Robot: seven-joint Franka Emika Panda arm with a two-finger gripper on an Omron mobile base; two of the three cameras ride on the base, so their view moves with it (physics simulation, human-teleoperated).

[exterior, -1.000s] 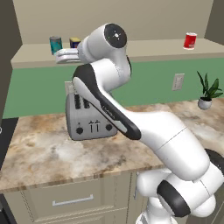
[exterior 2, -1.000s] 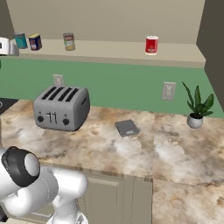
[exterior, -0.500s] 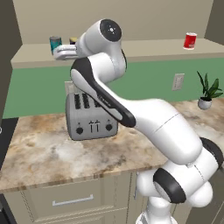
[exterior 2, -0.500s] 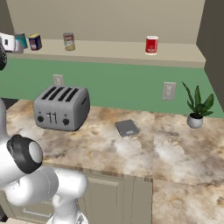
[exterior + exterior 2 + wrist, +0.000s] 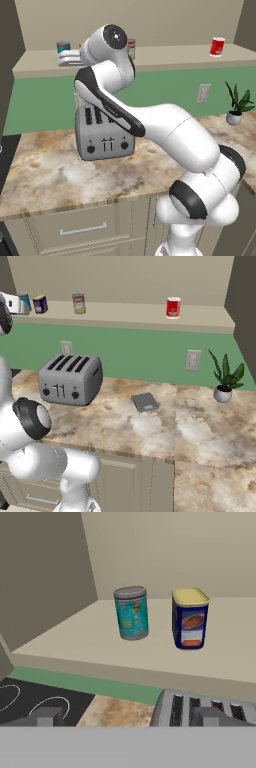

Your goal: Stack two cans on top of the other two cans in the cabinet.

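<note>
My pincer point(image 5: 64, 59) is raised to the left end of the cabinet point(image 5: 165, 62) shelf, level with the cans there; its fingertips point(image 5: 47, 716) stand wide apart at the bottom of my hand view, holding nothing. Straight ahead on the pale shelf the teal can point(image 5: 131, 613) stands upright, near the left side wall, with the dark blue can point(image 5: 189, 618) just beside it to the right, not touching. From the right base view the can with the red-and-tan label point(image 5: 78, 303) stands further along the shelf, and the red can point(image 5: 173, 307) is well apart, toward the shelf's right end. All four sit singly on the shelf. Below, on the counter point(image 5: 175, 431), a grey toaster point(image 5: 70, 379) sits near the back edge and a potted plant point(image 5: 225, 378) near the right end.
</note>
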